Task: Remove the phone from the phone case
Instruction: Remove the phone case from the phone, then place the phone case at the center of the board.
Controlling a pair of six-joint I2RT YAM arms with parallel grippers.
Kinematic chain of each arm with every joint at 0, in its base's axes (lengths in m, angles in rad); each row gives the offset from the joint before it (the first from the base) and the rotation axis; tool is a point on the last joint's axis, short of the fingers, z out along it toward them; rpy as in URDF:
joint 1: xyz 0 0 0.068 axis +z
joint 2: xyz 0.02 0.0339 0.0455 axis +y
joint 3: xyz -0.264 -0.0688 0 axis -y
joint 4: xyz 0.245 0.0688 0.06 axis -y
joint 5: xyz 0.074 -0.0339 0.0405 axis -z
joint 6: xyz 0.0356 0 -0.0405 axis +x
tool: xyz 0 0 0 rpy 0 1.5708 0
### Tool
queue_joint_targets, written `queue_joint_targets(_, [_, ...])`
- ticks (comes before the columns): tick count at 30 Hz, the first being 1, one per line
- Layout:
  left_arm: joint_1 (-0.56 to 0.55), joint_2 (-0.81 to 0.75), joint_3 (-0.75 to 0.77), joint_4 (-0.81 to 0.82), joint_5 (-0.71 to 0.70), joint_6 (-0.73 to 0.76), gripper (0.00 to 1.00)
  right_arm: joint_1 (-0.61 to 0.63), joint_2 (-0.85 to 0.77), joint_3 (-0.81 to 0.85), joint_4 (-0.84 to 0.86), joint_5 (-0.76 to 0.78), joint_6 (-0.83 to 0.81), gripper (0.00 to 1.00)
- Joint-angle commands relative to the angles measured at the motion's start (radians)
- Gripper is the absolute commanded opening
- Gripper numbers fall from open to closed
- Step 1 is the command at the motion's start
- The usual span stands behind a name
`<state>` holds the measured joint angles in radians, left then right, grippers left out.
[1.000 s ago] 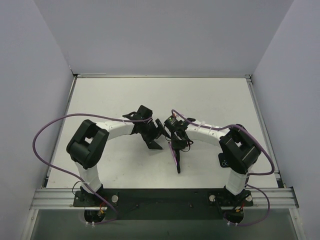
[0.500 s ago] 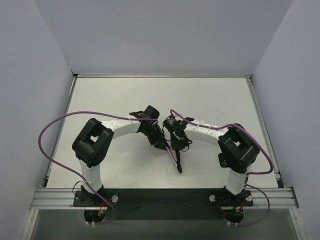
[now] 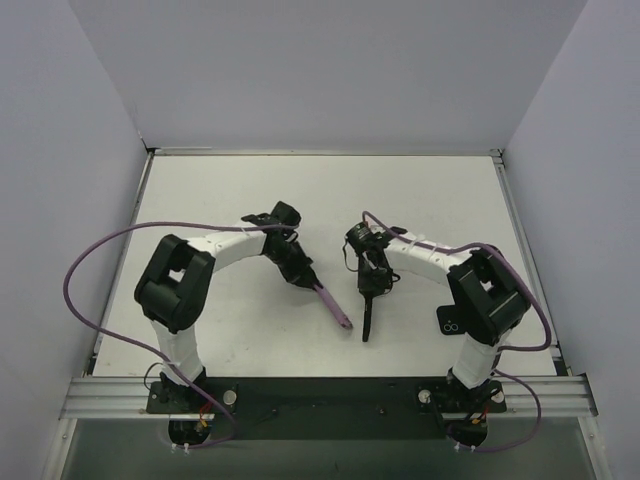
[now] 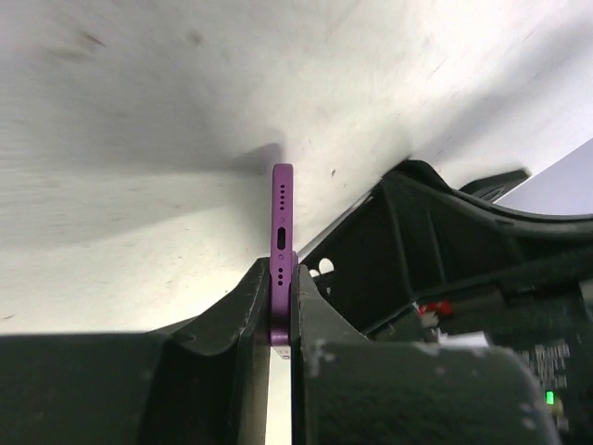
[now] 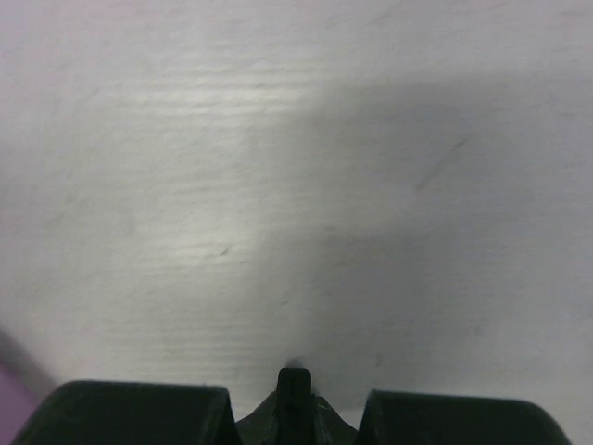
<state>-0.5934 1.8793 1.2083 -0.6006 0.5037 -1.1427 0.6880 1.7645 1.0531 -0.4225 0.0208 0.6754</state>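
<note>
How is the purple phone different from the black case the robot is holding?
The phone is purple; the case is black. The left gripper pinches the phone; the right gripper pinches the case. Seen from above, the phone slants sideways, while the case points nearly straight down the picture. Both are thin and held by one end.

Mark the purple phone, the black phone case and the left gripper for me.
purple phone (image 4: 283,218): left wrist view, bottom edge at the charging port.
black phone case (image 3: 367,322): top view, its lower end.
left gripper (image 3: 304,279): top view, between the fingertips clamping the phone.
</note>
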Motion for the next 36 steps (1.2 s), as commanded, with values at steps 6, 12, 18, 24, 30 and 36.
queue_joint_targets(6, [0.219,-0.216,0.049,0.035,-0.06,0.064,0.0,-0.279,0.009,0.125,-0.092,-0.002,-0.092,0.0])
queue_joint_targets(12, [0.234,-0.154,0.327,-0.238,-0.364,0.326,0.0,-0.479,0.062,0.267,0.026,-0.165,-0.088,0.08])
queue_joint_targets(18, [0.234,-0.096,0.482,-0.362,-0.648,0.471,0.0,-0.645,0.081,0.344,0.053,-0.159,-0.054,0.76])
queue_joint_targets(24, [0.218,0.006,0.621,-0.424,-0.865,0.547,0.0,-0.785,-0.067,0.2,-0.013,-0.03,-0.016,0.8])
queue_joint_targets(30, [0.17,0.173,0.839,-0.517,-1.142,0.639,0.0,-0.817,-0.302,-0.018,-0.166,0.123,0.018,0.8])
queue_joint_targets(36, [0.147,0.444,1.173,-0.643,-1.274,0.672,0.0,-0.835,-0.543,-0.275,-0.303,0.137,0.193,0.8])
